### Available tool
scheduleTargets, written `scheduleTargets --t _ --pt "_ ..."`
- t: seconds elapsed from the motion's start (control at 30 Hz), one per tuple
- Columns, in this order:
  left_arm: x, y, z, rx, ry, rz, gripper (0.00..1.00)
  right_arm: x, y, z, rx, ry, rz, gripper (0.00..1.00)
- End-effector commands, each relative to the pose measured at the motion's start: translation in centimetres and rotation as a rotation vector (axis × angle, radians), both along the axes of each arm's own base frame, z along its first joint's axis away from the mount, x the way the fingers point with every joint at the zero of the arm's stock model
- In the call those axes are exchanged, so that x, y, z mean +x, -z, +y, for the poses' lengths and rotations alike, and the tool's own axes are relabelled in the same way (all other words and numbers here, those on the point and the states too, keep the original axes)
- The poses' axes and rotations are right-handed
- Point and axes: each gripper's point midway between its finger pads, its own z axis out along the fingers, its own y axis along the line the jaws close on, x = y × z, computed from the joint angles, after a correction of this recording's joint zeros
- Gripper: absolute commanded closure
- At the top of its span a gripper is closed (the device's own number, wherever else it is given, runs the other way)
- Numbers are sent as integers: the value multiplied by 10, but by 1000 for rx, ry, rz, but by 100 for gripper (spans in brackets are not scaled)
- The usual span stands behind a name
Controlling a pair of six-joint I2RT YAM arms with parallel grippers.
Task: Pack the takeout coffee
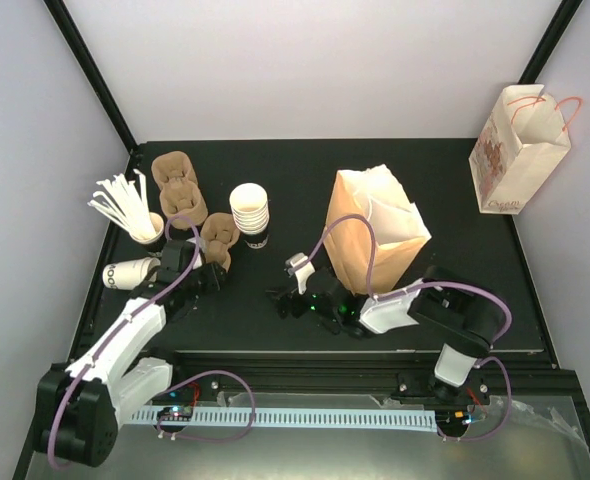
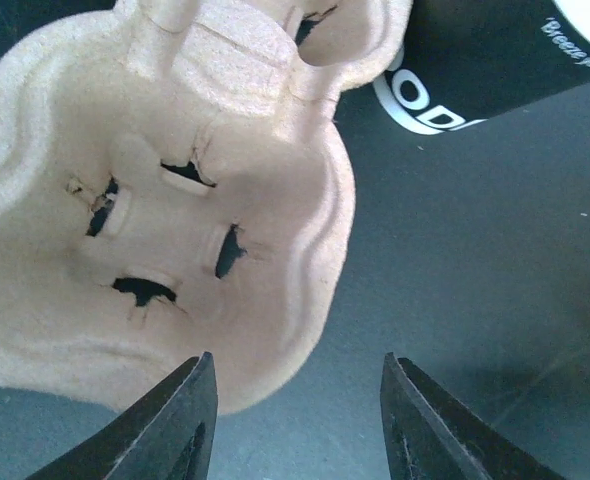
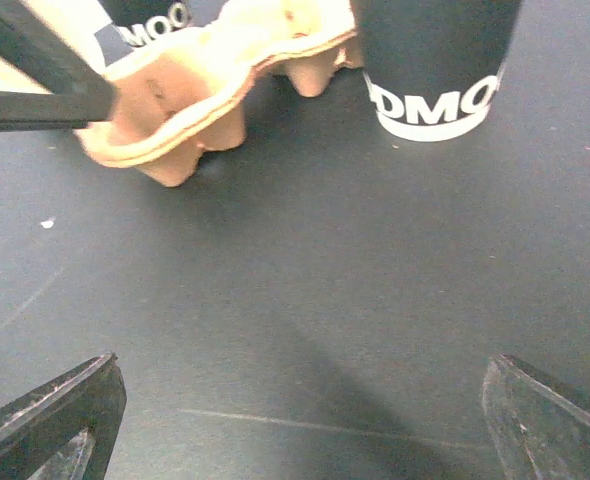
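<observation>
Closest to us, in the left wrist view, the left gripper (image 2: 297,415) holds its fingers apart above the black table (image 2: 475,300), clamped on nothing. The near rim of a pulp carrier (image 2: 155,200) sits just beside the finger at 7 o'clock. We see the right gripper (image 3: 300,375) spread wide, low over the table, with nothing between its fingers.

From above, the cup stack (image 1: 250,212), white with a dark band at the base, stands upright at 10 o'clock from the table's middle, just beside the carrier. We find a tipped cup (image 1: 130,272) lying on its side at 9 o'clock, near another cup holding white sticks (image 1: 120,200). A brown paper bag (image 1: 373,240) stands open at 3 o'clock. A white printed bag (image 1: 520,150) leans at 2 o'clock, on the table's far right corner.
</observation>
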Motion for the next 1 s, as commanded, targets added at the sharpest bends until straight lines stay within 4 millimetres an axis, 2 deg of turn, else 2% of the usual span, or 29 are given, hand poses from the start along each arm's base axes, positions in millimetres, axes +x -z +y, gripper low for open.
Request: scheduleTargets --t 0.0,0.2,0.4,0.53,0.77,0.97 --pt "25 -15 9 113 -33 -46 51 -16 -11 8 11 -95 53 0" --pt "30 -4 8 120 -26 -21 44 -22 -15 26 -71 -141 40 3" --pt "31 -3 8 140 -7 -40 43 -34 -42 38 -90 -158 -6 3" --pt "34 -2 9 156 6 -47 47 -40 -61 45 -110 -159 -28 3" --pt "37 -2 7 156 13 -64 48 -48 -77 48 -197 -140 -50 3" --pt "39 4 5 154 24 -42 49 -51 -90 37 -208 -123 -53 2"
